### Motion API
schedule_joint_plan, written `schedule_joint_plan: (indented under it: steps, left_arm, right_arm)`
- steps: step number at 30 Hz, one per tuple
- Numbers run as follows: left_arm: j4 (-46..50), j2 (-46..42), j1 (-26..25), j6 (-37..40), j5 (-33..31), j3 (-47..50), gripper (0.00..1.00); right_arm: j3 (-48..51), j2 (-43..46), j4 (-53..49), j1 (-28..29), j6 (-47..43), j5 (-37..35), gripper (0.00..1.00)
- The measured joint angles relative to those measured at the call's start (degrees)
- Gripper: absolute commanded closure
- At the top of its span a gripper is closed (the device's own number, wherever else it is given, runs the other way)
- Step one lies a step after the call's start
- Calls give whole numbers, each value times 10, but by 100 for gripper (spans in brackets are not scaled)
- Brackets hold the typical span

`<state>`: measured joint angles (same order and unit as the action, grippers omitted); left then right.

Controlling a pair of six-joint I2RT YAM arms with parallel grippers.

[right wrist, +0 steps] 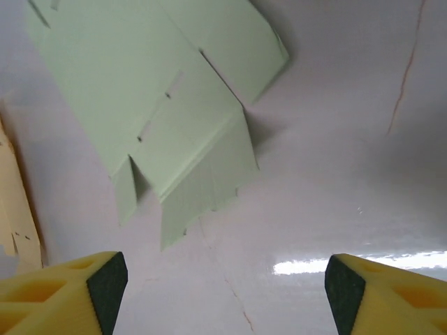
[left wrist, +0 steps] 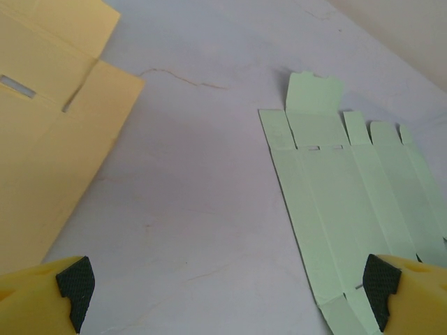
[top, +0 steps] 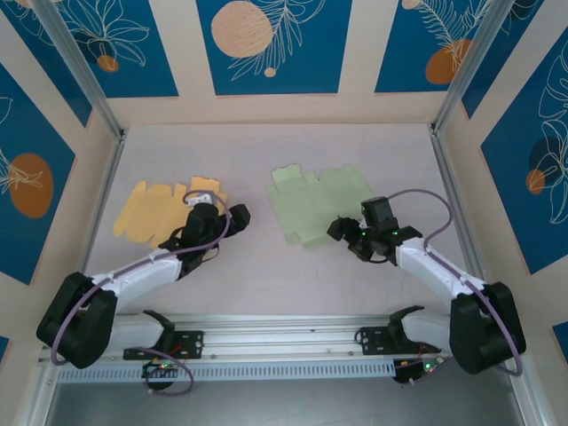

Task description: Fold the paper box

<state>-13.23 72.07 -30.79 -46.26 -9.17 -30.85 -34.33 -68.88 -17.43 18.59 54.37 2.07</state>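
A pale green paper box [top: 315, 204] lies unfolded and flat on the table's middle. A second flat blank, yellow [top: 155, 211], lies to its left. My left gripper [top: 234, 216] hovers between the two sheets, open, with bare table between its fingers. In the left wrist view that gripper [left wrist: 227, 296] has the green sheet [left wrist: 349, 188] by its right fingertip [left wrist: 383, 280] and the yellow sheet [left wrist: 42, 139] to its left. My right gripper [top: 343, 232] is open at the green sheet's near right corner. The right wrist view shows the right gripper [right wrist: 225, 293] over bare table, just short of the green flaps [right wrist: 160, 91].
The pale table [top: 266, 284] is walled at the back and both sides by blue-patterned panels [top: 271, 44] and metal posts [top: 457, 84]. A rail [top: 284, 342] with the arm bases runs along the near edge. A sliver of yellow sheet [right wrist: 14, 202] shows at the right wrist view's left edge.
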Motion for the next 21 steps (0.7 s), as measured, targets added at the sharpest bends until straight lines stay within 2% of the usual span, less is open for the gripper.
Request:
schedule_joint_plan:
  steps: [6,12,17,21]
  left_arm:
    - [-16,49,-10,-4,38,-19,0]
    - [-35,83,-30,-13,63,-35,0]
    - [-39,84,-36,-15,71,-35,0]
    - [-40,85,-36,-19,77,-35,2]
  right_arm:
    - [1,-91,74,15,46,36,26]
    - [-16,-162,132,29,73,59,39]
    - [-26,-211,186,35,99,73,70]
    - [-19,-235,249,38,124,94,86]
